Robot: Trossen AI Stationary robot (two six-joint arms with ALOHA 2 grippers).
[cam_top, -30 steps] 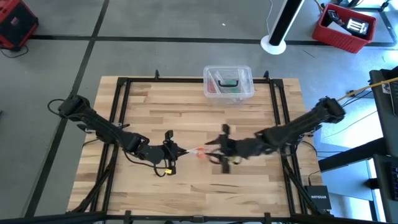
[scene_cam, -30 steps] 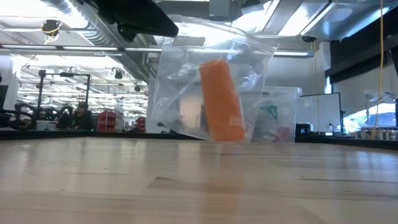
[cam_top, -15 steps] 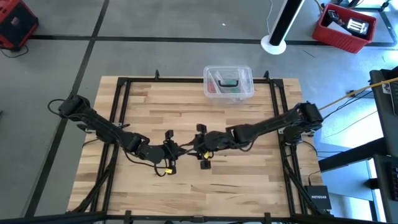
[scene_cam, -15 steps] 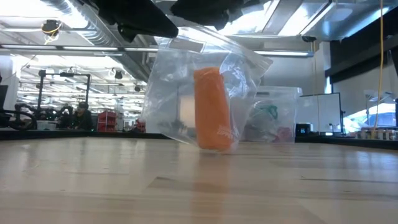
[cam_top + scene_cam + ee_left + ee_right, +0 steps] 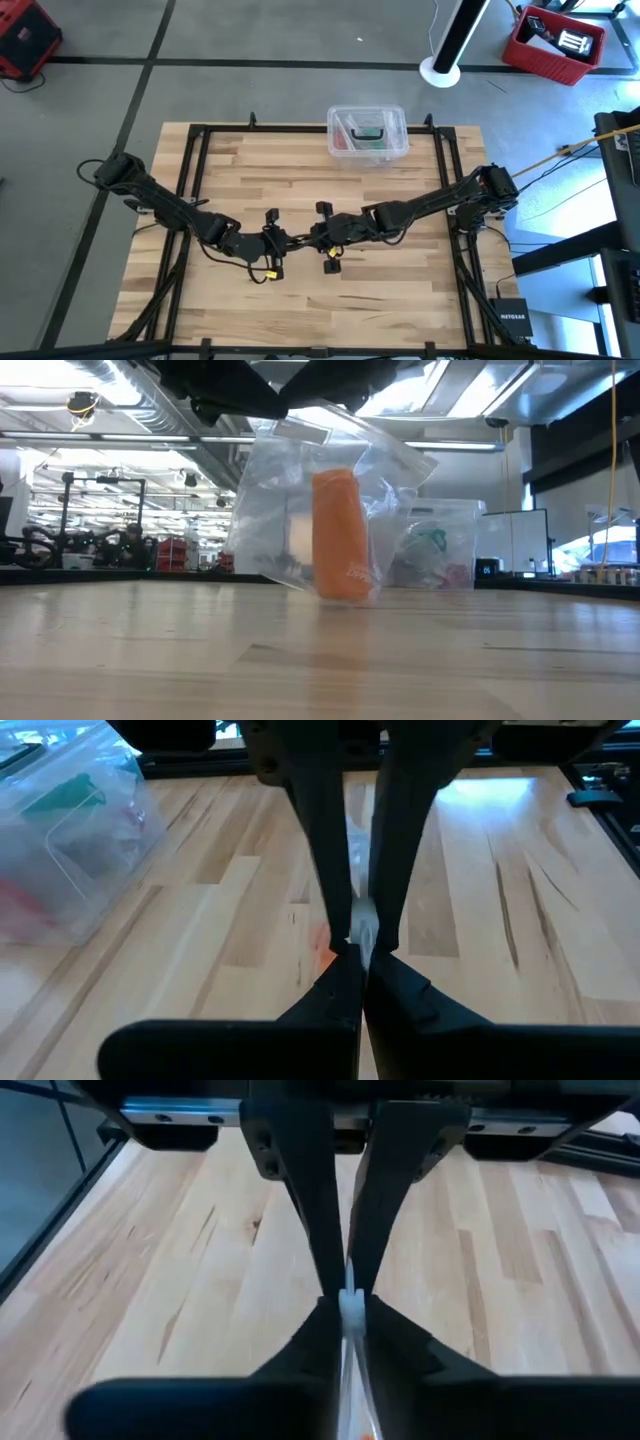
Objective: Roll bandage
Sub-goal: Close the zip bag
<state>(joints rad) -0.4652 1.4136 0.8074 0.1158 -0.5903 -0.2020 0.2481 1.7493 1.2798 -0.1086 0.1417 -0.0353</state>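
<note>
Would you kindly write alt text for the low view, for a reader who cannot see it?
A clear plastic zip bag holding a rolled bright orange fabric bandage hangs over the pale wooden table, gripped at its top edge by dark robot grippers. A clear plastic box stands behind it.

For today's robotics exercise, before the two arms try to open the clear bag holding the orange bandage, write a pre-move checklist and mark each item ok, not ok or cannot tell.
1. Left gripper jaws shut on the bag edge: ok.
2. Right gripper jaws shut on the bag edge: ok.
3. Bandage is inside the bag, rolled and upright: ok.
4. Bag is lifted off the table: cannot tell; its bottom sits about at the tabletop line.
5. Bag seal is already open: cannot tell.
6. Clear plastic box stands apart at the far table edge: ok.
</note>
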